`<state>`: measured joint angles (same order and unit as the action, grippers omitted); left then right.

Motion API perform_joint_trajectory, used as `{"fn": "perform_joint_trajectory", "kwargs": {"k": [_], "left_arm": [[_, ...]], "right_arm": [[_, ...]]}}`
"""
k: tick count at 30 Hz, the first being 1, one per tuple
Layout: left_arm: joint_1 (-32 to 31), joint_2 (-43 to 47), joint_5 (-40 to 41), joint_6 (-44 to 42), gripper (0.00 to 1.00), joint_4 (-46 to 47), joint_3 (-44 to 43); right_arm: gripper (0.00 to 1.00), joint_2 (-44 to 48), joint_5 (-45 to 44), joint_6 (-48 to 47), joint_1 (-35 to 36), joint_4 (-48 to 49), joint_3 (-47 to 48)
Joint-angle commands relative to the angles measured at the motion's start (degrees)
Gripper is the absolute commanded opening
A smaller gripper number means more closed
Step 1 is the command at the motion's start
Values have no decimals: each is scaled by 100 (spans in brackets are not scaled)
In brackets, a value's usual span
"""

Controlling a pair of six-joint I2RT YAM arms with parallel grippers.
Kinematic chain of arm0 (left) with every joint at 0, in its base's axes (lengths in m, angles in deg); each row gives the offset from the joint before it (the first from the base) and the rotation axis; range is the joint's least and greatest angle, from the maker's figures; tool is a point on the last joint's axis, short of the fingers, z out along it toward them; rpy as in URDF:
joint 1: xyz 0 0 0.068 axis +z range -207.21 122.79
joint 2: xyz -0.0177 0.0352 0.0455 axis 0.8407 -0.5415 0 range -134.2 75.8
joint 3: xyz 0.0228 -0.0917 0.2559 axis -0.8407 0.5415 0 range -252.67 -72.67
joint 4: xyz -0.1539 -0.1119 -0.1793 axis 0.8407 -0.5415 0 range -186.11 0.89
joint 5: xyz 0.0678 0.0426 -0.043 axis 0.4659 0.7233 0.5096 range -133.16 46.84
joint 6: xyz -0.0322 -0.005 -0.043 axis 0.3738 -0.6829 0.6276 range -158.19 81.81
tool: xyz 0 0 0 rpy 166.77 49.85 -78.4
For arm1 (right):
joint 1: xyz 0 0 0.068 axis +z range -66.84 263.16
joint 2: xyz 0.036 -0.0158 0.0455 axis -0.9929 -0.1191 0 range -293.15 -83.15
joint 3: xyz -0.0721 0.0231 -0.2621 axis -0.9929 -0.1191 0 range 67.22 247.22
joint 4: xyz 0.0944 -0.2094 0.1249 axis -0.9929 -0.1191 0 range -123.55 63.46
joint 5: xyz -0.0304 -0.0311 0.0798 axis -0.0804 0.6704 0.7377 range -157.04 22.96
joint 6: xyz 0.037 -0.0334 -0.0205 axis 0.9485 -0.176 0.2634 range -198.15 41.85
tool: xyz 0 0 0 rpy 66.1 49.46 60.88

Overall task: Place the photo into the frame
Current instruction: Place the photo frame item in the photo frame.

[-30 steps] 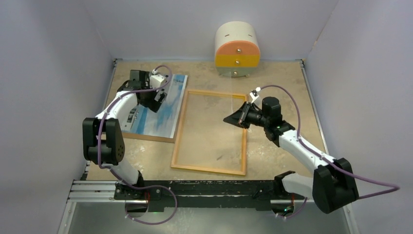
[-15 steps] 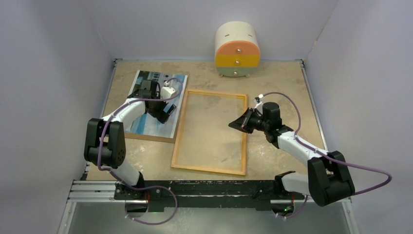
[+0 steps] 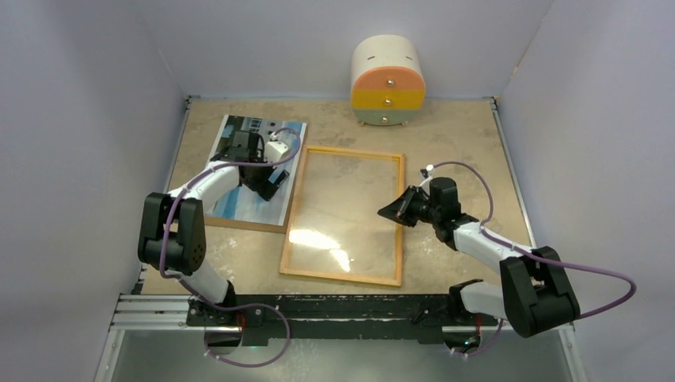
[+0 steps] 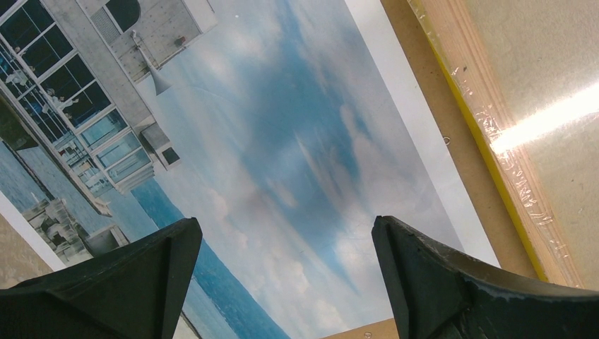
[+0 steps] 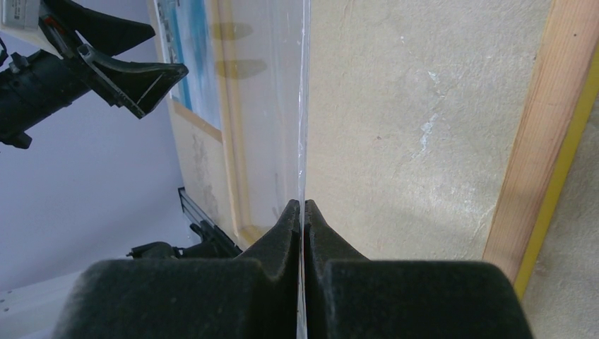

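Photo (image 3: 263,203) lies face up on the brown board (image 3: 239,223), just left of the frame (image 3: 290,231), and it is not in the frame yet. We hold our left gripper (image 4: 284,233) wide open over the photo's sky part. Our right gripper (image 5: 302,208) pinches the thin edge of the glass pane (image 5: 304,106) at the frame's right side.

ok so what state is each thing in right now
photo, lying face up on the backing board, not in the frame
backing board, flat on the table under the photo
frame, flat on the table, wood back up
glass pane, one edge pinched by the right tool, over the frame opening
left tool, open, over the photo, holding nothing
right tool, shut on the glass pane
drawer unit, all drawers closed
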<state>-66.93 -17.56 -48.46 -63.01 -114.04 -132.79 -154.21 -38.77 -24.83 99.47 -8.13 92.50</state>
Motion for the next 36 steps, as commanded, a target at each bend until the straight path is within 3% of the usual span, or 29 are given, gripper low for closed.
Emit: {"fn": "perform_joint_trajectory", "kwargs": {"k": [1, 36], "left_arm": [[-110, -65, 85, 34, 100, 236, 81], [-530, -262, 81, 197, 100, 747, 439]], "right_arm": [[0, 206, -228, 82, -23, 442, -128], [0, 54, -586, 552, -25, 1225, -806]]}}
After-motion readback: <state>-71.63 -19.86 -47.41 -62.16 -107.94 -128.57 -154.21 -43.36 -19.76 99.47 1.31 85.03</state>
